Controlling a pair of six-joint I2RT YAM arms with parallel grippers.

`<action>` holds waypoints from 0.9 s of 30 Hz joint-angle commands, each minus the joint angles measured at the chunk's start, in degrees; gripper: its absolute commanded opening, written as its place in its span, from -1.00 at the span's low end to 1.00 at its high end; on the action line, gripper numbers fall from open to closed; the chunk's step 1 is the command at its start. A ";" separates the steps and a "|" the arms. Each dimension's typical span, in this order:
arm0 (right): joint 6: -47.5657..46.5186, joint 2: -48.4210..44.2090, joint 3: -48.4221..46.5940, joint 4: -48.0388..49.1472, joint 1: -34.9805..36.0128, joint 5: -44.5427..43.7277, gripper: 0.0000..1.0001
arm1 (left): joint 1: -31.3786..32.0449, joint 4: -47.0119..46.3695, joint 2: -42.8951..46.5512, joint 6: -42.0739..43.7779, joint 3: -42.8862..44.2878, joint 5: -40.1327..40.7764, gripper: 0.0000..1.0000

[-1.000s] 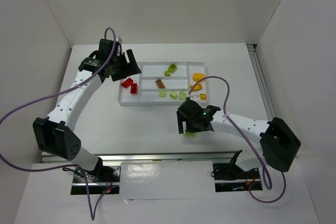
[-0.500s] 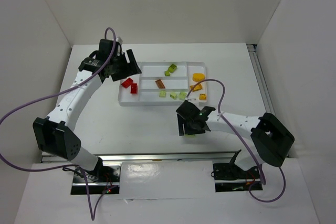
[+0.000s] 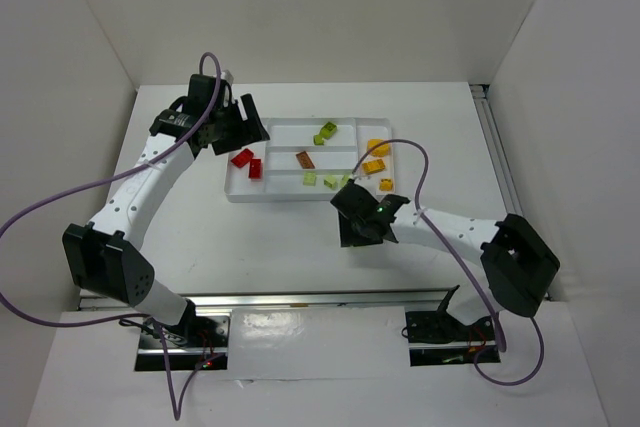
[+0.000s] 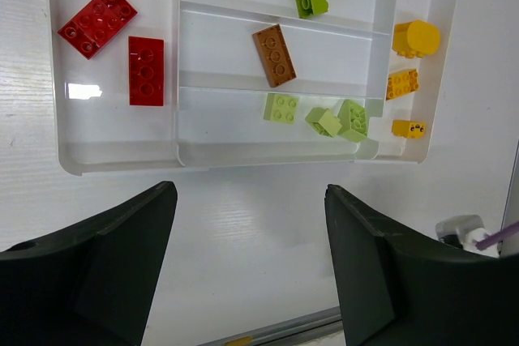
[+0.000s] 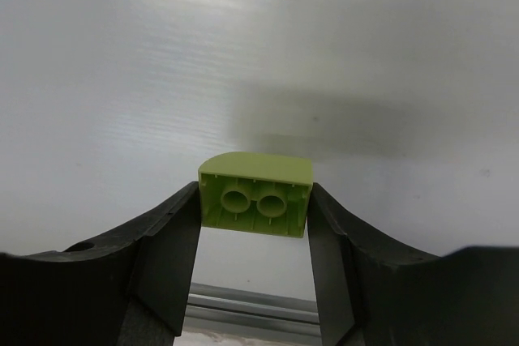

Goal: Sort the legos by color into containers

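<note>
Nearly sorted
My right hand [image 5: 255,218] clamps the last lime green brick [image 5: 256,188], short of the tray [image 4: 113,164]; the other legos [image 4: 280,108] lie inside.

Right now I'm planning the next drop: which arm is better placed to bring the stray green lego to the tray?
Right. The right gripper grips the lime green lego on both sides; the left gripper hangs open and empty near the tray.
</note>
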State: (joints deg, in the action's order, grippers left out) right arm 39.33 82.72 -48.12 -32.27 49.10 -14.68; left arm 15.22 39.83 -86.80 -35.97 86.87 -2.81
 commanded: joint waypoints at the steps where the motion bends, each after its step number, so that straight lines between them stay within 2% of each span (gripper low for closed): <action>1: -3.02 0.33 -8.02 0.36 0.38 -4.22 0.15 | 0.25 -0.99 1.29 1.07 0.23 0.08 0.69; 8: -11.64 11.66 -24.46 6.07 -2.07 -4.40 0.15 | -0.28 0.15 2.86 1.07 0.23 1.75 0.69; 14: -15.77 25.20 -38.95 8.54 -3.92 -2.02 0.15 | -1.34 0.16 3.92 1.07 -0.30 1.75 0.69; 21: -16.30 33.03 -46.36 11.00 -3.93 1.75 0.15 | -3.18 0.68 5.86 0.55 -1.44 2.28 0.69; 24: -16.30 36.02 -49.17 10.47 -3.93 2.37 0.34 | -3.71 0.68 5.86 0.55 -1.96 2.28 0.69; 25: -16.30 36.02 -49.18 10.47 -3.93 2.37 0.52 | -3.71 0.68 6.38 0.55 -1.97 2.28 0.69; 27: -15.78 36.73 -49.97 9.77 -3.93 2.37 0.72 | -3.71 1.21 6.38 0.55 -1.97 2.28 0.69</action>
State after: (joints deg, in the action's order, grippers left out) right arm 23.90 119.15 -94.74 -24.40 45.21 -12.88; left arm 11.70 40.80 -82.43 -36.01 85.43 -1.08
